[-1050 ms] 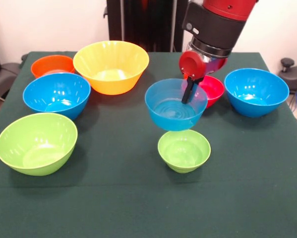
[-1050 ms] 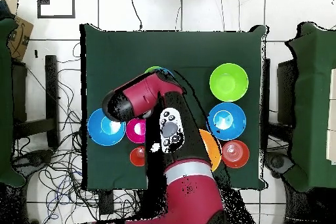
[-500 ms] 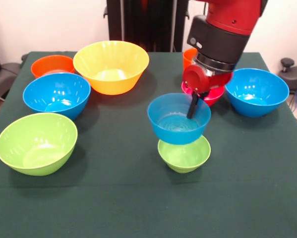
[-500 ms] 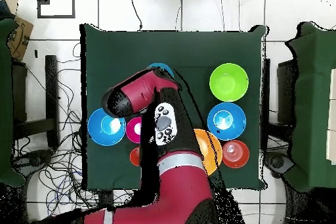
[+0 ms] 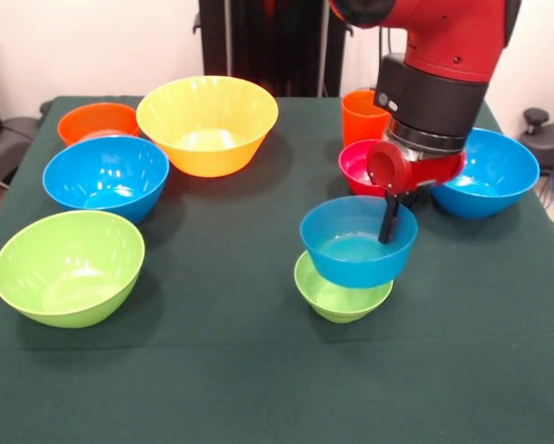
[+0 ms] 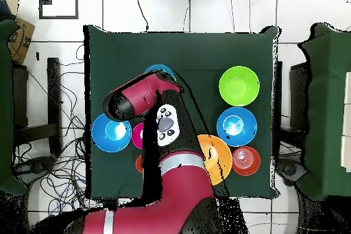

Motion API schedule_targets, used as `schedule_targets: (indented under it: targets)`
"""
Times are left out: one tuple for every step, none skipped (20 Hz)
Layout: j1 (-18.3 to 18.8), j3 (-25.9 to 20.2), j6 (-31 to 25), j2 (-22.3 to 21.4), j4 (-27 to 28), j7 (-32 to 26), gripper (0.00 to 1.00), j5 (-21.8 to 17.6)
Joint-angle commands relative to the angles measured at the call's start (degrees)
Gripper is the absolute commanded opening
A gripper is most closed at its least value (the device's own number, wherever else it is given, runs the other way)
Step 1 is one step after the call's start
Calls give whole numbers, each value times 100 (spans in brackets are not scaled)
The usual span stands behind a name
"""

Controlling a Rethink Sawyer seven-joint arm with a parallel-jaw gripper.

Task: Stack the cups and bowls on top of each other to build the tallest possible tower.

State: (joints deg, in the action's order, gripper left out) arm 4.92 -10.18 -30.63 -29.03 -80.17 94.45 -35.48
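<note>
Front view: blue bowl (image 5: pixel 358 252) overhangs small green bowl (image 5: pixel 341 294).

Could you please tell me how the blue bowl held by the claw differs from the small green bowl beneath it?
The held blue bowl is wider than the small green bowl. The blue bowl is gripped at its rim by the claw, while the green bowl sits free on the green tablecloth. The blue bowl sits above the green one, offset, hiding its far side. Both are glossy, round and upright.
</note>
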Motion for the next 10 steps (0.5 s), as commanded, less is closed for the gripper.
schedule_targets:
  targets:
    - [-224, -10, 94, 363, 379, 685, 0, 20]
    - [-238, 42, 120, 339, 333, 697, 0, -30]
    - [-260, 73, 85, 369, 387, 678, 0, -61]
    - [-257, 108, 91, 350, 349, 665, 0, -80]
    - [-253, 143, 97, 331, 310, 651, 0, -100]
    - [-267, 203, 121, 319, 274, 679, 0, -115]
    - [-280, 263, 145, 307, 238, 706, 0, -130]
    - [-293, 323, 170, 296, 202, 733, 0, -145]
    - [-327, 372, 200, 347, 240, 772, 0, -153]
    - [-361, 421, 230, 398, 278, 811, 0, -162]
